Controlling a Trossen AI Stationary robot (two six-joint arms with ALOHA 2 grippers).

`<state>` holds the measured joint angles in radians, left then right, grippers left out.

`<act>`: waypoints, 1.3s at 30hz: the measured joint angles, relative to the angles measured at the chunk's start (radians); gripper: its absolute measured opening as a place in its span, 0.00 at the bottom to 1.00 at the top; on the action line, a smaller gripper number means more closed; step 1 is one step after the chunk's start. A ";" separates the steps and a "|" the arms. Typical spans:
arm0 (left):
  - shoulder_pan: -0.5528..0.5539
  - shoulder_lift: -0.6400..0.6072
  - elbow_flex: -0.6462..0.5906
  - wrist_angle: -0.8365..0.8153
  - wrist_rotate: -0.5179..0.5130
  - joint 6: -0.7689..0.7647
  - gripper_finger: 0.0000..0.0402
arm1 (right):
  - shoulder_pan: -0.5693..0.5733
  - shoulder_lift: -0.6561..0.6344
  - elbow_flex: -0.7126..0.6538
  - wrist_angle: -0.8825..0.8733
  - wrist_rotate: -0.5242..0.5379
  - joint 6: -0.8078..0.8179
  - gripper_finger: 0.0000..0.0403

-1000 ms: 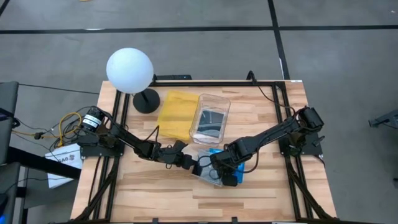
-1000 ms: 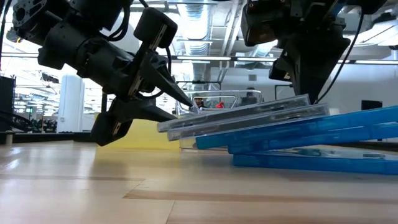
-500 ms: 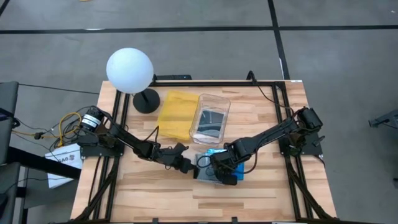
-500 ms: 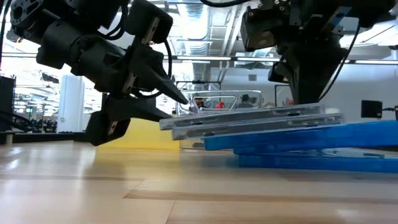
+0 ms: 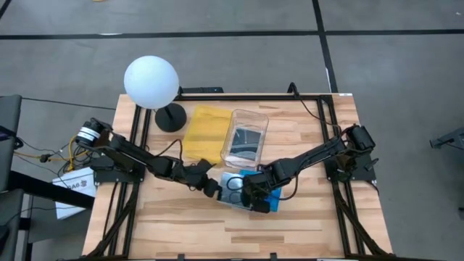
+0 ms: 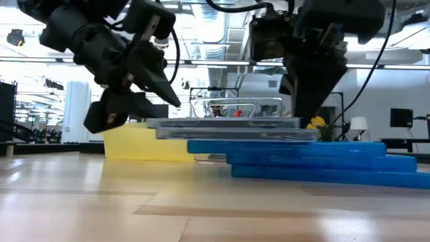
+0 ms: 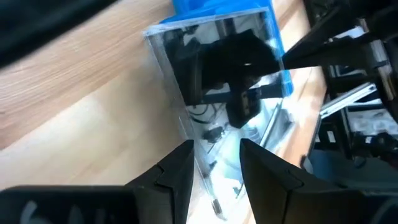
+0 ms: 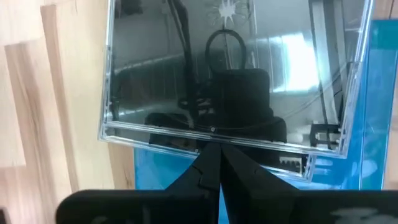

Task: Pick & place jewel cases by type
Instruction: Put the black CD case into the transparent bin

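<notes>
On your wooden desk (image 5: 174, 217), the thin square clear jewel cases (image 6: 225, 126) lie flat on top of the bright blue jewel cases (image 6: 316, 165), stacked near the middle of the desk, just nearer you than the clear rectangular plastic container (image 5: 245, 138). In the high view the top clear case (image 5: 233, 186) shows a dark ring reflection, with blue (image 5: 273, 197) peeking out at its right edge.

Your left gripper (image 5: 211, 187) sits at the stack's left edge; its fingers (image 7: 180, 168) are spread apart, their tips just at the clear case's border, gripping nothing.

Your right gripper (image 5: 254, 199) is over the right part of the stack. In the right wrist view its fingers (image 8: 211, 163) are pressed together, tips resting at the edge of the top clear case (image 8: 230, 81), with blue plastic (image 8: 373, 112) beneath and beside it.

A yellow bin stands left of the container. Another dark case lies inside the container. A white globe lamp (image 5: 151, 83) stands at the far left corner.
</notes>
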<state>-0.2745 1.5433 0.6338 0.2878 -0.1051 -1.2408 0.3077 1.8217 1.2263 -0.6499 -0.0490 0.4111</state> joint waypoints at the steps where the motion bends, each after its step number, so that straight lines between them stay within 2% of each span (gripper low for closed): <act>1: 0.000 -0.001 0.000 0.002 0.000 0.000 0.30 | 0.000 0.000 0.000 0.004 -0.002 0.000 0.00; 5: 0.000 -0.008 0.000 0.006 0.001 0.000 0.30 | -0.005 0.000 -0.001 0.010 -0.009 0.000 0.00; 14: -0.010 -0.008 -0.002 -0.109 0.011 -0.012 0.30 | -0.004 0.000 -0.002 0.006 -0.017 0.000 0.00; 32: -0.010 -0.003 -0.002 -0.025 -0.031 0.015 0.30 | -0.003 0.000 -0.003 0.005 -0.014 -0.001 0.00; 36: -0.010 0.059 -0.004 0.017 -0.014 0.000 0.30 | -0.003 0.000 -0.003 0.007 -0.005 -0.001 0.00; 39: -0.010 0.123 -0.003 0.123 0.027 -0.009 0.30 | -0.003 0.000 -0.003 0.004 -0.005 -0.001 0.00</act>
<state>-0.2844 1.6666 0.6308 0.4111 -0.0780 -1.2495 0.3050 1.8214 1.2228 -0.6456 -0.0540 0.4103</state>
